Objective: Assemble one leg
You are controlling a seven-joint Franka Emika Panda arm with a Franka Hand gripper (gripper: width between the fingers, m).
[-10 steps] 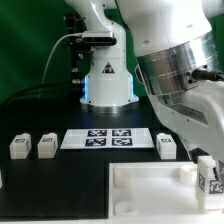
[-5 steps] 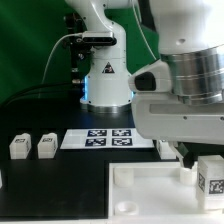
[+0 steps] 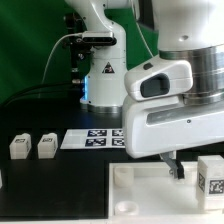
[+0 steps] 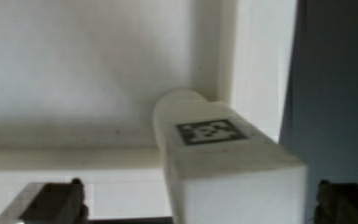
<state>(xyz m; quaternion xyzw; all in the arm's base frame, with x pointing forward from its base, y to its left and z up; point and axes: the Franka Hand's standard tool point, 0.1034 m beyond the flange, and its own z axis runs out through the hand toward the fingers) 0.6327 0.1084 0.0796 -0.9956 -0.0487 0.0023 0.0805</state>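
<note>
A leg (image 4: 220, 150), a small white block with a square tag, stands upright on the large white plate (image 4: 69, 80) close to its raised corner wall. My gripper (image 4: 197, 200) is open, and its two dark fingers (image 4: 55, 200) stand on either side of the leg with a gap on one side. In the exterior view the same leg (image 3: 212, 175) stands at the plate's (image 3: 130, 185) right end, and one finger (image 3: 178, 167) shows beside it. Two more legs (image 3: 18, 147) (image 3: 46, 146) stand at the exterior view's left.
The marker board (image 3: 95, 138) lies behind the plate, partly hidden by my arm. The robot base (image 3: 105, 80) rises behind it. My arm's bulk (image 3: 180, 100) hides the exterior view's right side.
My hand has turned over the plate's right end. It now hides the leg that stood beside the marker board.
</note>
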